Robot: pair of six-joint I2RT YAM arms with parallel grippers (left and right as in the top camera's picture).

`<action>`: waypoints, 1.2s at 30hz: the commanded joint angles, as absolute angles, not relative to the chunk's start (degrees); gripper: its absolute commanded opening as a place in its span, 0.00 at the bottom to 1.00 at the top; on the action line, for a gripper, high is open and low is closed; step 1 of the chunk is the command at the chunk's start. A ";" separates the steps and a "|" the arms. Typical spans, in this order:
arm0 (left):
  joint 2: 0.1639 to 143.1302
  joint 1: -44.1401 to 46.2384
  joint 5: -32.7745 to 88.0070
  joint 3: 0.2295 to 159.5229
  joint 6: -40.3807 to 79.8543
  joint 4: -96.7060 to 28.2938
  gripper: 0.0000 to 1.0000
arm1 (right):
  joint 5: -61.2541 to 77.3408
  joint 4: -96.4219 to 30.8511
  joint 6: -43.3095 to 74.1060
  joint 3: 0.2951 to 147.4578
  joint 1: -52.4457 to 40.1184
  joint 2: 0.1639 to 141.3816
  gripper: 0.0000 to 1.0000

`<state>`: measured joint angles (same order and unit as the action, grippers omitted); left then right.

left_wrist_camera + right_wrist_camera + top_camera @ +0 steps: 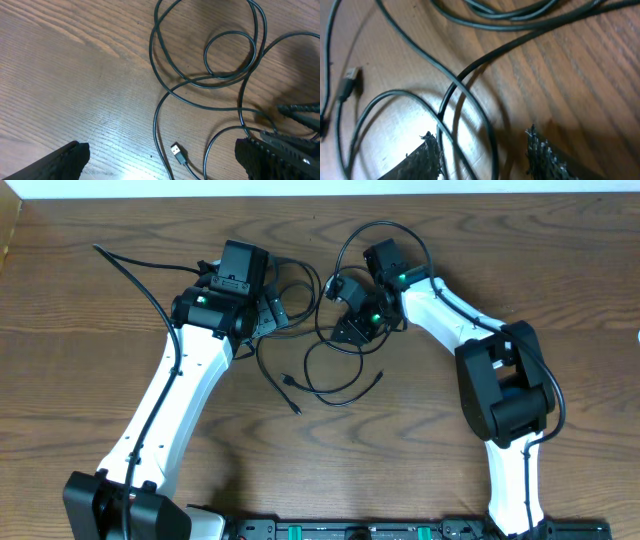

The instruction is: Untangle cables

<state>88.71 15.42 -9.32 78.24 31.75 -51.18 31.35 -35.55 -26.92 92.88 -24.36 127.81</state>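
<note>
Thin black cables [330,370] lie in tangled loops on the wooden table between my two grippers, with plug ends trailing toward the front [297,410]. My left gripper [265,315] sits at the tangle's left side. In the left wrist view it is open wide [162,150], with a cable strand and a USB plug [176,151] on the table between its fingers and a loop [230,50] beyond. My right gripper [345,320] is low over the tangle's right side. Its fingers stand apart [482,145], straddling two crossing cable strands [470,70]; one strand runs beside the left finger [431,150].
A thicker black wire [130,270] runs from the left arm across the table's back left. Another arcs over the right arm [385,230]. A second USB plug [351,77] lies left of the right gripper. The table's left edge [10,230] is far from both grippers.
</note>
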 commanded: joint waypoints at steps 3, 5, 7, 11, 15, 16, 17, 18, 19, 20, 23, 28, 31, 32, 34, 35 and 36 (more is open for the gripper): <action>87.96 15.18 -9.52 78.65 32.45 -51.40 1.00 | 31.44 -34.00 -28.80 92.73 -25.93 132.84 0.42; 87.96 15.18 -9.52 78.65 32.47 -51.40 1.00 | 31.38 -34.00 -28.80 92.73 -26.26 133.32 0.18; 87.96 15.18 -9.52 78.65 32.47 -51.40 1.00 | 31.40 -33.74 -28.38 92.82 -26.30 132.75 0.02; 87.96 15.18 -9.52 78.65 32.47 -51.40 1.00 | 31.46 -32.99 -24.60 93.51 -26.11 130.28 0.01; 87.96 15.18 -9.52 78.65 32.47 -51.40 1.00 | 32.01 -32.29 -23.64 93.78 -25.47 124.79 0.01; 87.96 15.18 -9.52 78.65 32.45 -51.40 1.00 | 31.40 -31.75 -23.64 93.78 -25.43 123.02 0.01; 87.96 15.18 -9.52 78.65 32.47 -51.40 1.00 | 30.63 -31.40 -23.66 93.78 -25.41 121.80 0.01; 87.96 15.18 -9.52 78.65 32.47 -51.40 1.00 | 28.21 -30.72 -24.01 93.78 -25.41 119.42 0.01; 87.96 15.18 -9.52 78.65 32.45 -51.40 1.00 | 27.51 -30.61 -24.12 93.78 -25.43 118.78 0.01; 87.96 15.18 -9.52 78.65 32.47 -51.40 1.00 | 24.27 -30.63 -24.34 93.78 -25.45 115.92 0.01; 87.96 15.18 -9.52 78.65 32.47 -51.40 1.00 | 20.51 -32.75 -24.56 93.78 -25.43 111.83 0.01; 87.96 15.18 -9.52 78.65 32.45 -51.40 1.00 | 22.09 -40.49 -24.67 93.78 -25.21 106.30 0.01; 87.96 15.18 -9.52 78.65 32.47 -51.40 1.00 | 21.98 -47.03 -29.30 93.78 -25.21 105.32 0.01; 87.96 15.18 -9.52 78.65 32.47 -51.40 1.00 | 22.00 -49.19 -30.65 93.78 -25.17 105.32 0.01; 87.96 15.18 -9.52 78.65 32.47 -51.37 1.00 | 21.98 -54.19 -34.33 93.73 -25.17 105.32 0.01; 87.96 15.18 -9.52 78.65 32.47 -51.40 1.00 | 21.98 -55.44 -35.38 93.73 -25.17 105.32 0.01; 87.96 15.18 -9.52 78.65 32.47 -51.37 1.00 | 21.67 -58.17 -37.93 93.73 -25.17 105.32 0.01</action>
